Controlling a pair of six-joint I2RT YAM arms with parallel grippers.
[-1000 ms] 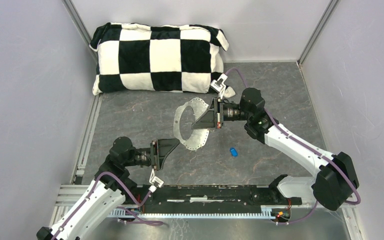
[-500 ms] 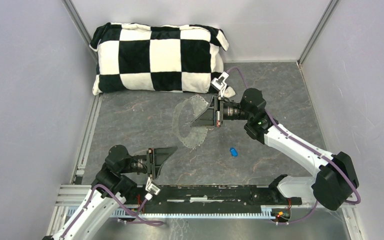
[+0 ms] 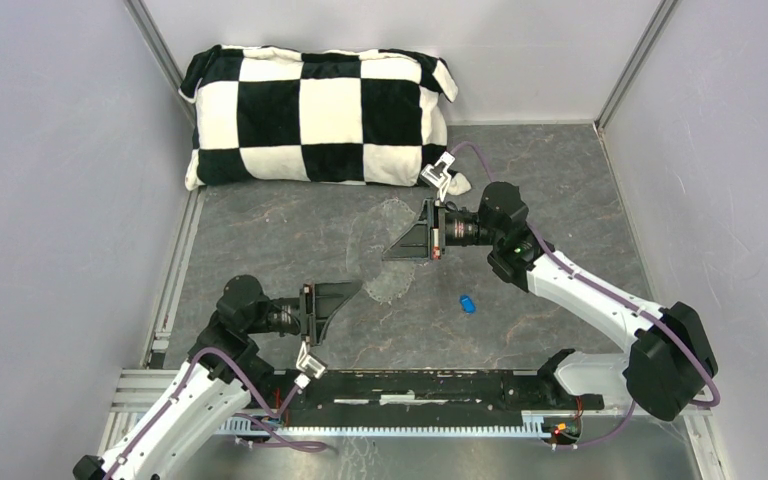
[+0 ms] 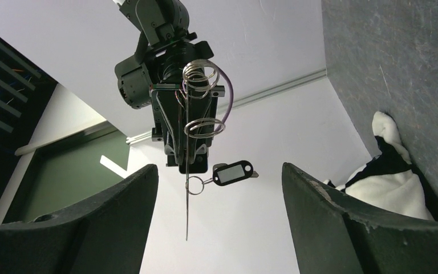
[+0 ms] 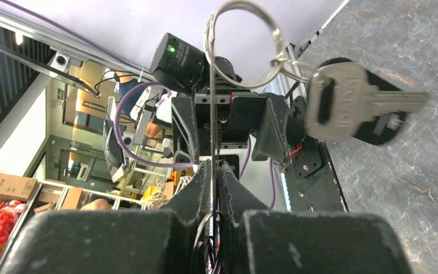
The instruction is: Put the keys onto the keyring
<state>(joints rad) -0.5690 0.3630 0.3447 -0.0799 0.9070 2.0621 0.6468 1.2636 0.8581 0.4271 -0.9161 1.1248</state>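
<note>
My right gripper (image 3: pixel 408 243) is shut on the keyring (image 3: pixel 380 258), a large thin flat ring held above the table and faint in the top view. In the right wrist view the fingers (image 5: pixel 197 191) pinch the flat ring, seen edge-on. A silver key with a black tag (image 5: pixel 351 105) hangs from a small ring on it. The left wrist view shows the keyring edge-on (image 4: pixel 186 205) with the black-tagged key (image 4: pixel 232 172) dangling. My left gripper (image 3: pixel 345 294) is open and empty, facing the keyring with a gap between. A blue key (image 3: pixel 468 303) tag lies on the table.
A black-and-white checkered pillow (image 3: pixel 315 115) lies against the back wall. Grey walls close the left and right sides. A black rail (image 3: pixel 430 385) runs along the near edge between the arm bases.
The keyring has turned in my right gripper, from a bright whitish ring to a faint one. My left gripper dropped back toward its base, then returned to near the keyring.
</note>
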